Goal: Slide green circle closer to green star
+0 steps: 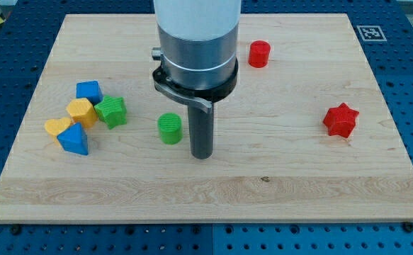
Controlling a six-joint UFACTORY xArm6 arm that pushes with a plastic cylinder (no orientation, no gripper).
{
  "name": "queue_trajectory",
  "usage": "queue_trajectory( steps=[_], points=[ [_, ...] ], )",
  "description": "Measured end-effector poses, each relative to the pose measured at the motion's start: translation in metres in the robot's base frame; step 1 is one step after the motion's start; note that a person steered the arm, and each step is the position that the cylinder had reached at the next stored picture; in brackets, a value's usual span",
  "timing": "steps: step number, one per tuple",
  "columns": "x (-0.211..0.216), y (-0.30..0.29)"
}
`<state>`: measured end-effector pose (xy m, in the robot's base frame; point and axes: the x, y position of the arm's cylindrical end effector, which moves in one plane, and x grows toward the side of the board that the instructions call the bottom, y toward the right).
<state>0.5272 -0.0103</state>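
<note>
Green circle point(169, 129) stood upright, axis vertical, on the surface point(277, 177). My tip point(202, 154) rested just right of it, not touching; green star point(111, 112) lay left. No end effector jaws on the rod.

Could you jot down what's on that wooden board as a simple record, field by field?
board: wooden table top on a blue perforated base
my tip, just to the view's right of the green circle, apart from it
green circle, near the middle
green star, to the view's left of the circle
left cluster: blue cube, yellow hexagon, yellow heart, blue triangle
red circle, view's top
red star, view's right
</note>
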Motion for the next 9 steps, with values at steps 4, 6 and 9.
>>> queue_trajectory(
  steps=[4, 6, 9],
  points=[
    [-0.035, -0.038],
    [-0.035, -0.063],
    [-0.033, -0.098]
  ],
)
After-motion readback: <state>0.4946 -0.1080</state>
